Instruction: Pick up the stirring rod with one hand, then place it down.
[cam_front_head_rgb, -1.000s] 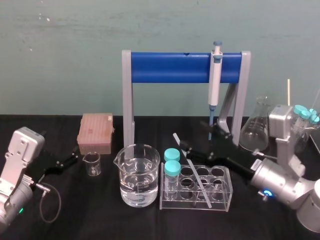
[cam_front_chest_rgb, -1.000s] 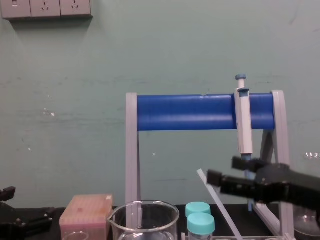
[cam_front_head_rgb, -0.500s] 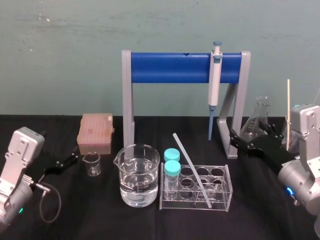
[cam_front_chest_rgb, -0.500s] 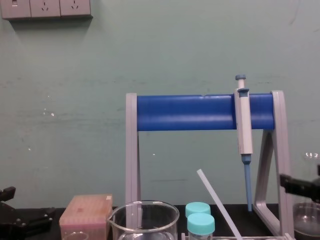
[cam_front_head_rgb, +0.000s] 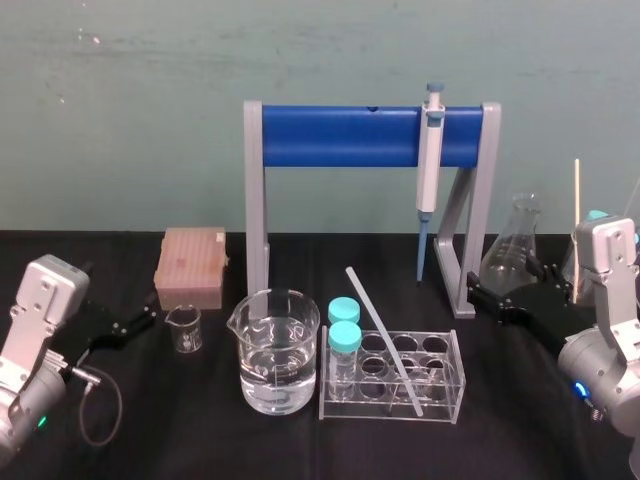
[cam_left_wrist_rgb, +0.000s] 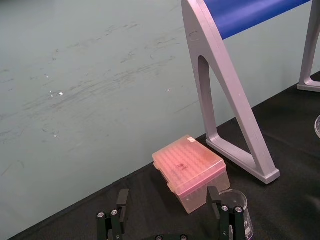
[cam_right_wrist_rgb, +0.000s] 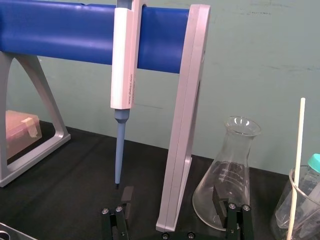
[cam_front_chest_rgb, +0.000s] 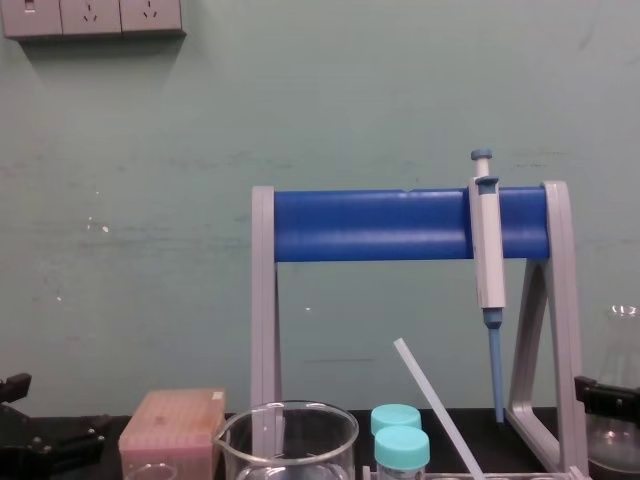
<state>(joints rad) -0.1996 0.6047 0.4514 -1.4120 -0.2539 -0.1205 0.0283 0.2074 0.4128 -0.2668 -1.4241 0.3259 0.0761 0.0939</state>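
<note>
Stirring rod thin, translucent, straight, leaning toward 11 o'clock, foot seemingly inside clear tube rack | right gripper black, boxy, fingers wide, empty, rack's 3 o'clock | left gripper wide, 9 o'clock

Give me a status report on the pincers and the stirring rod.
Left pincer open, parked far left. Right pincer open, empty, beside the blue-and-grey stand. Translucent whitish glass stirring rod leaning in the clear plastic tube rack, ungripped.

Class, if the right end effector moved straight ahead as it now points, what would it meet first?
Most likely the pipette stand's grey leg, seen between the open fingers of the right end effector; the conical flask stands aside.
</note>
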